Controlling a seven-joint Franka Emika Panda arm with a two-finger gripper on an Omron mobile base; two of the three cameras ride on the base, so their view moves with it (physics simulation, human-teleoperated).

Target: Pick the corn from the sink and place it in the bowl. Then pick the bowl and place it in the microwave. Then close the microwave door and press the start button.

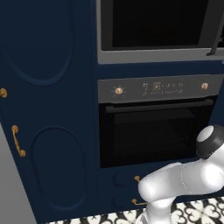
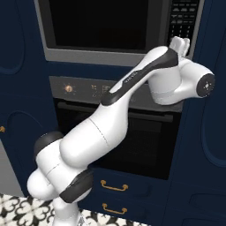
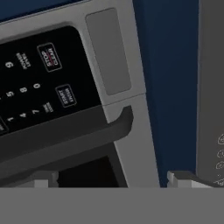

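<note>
The claw (image 2: 180, 44) stood released and empty at the microwave (image 1: 153, 54) keypad (image 3: 39, 83), close above the oven (image 1: 155, 131). The microwave door (image 3: 131, 131) appeared shut. Risk: spread fingertips (image 3: 181, 179) might hit a neighbouring key instead of start.

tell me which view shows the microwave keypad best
The hand view: the keypad is close, digits and buttons legible. The right base view shows it small behind the end effector; the left base view cuts it off at the frame edge.
</note>
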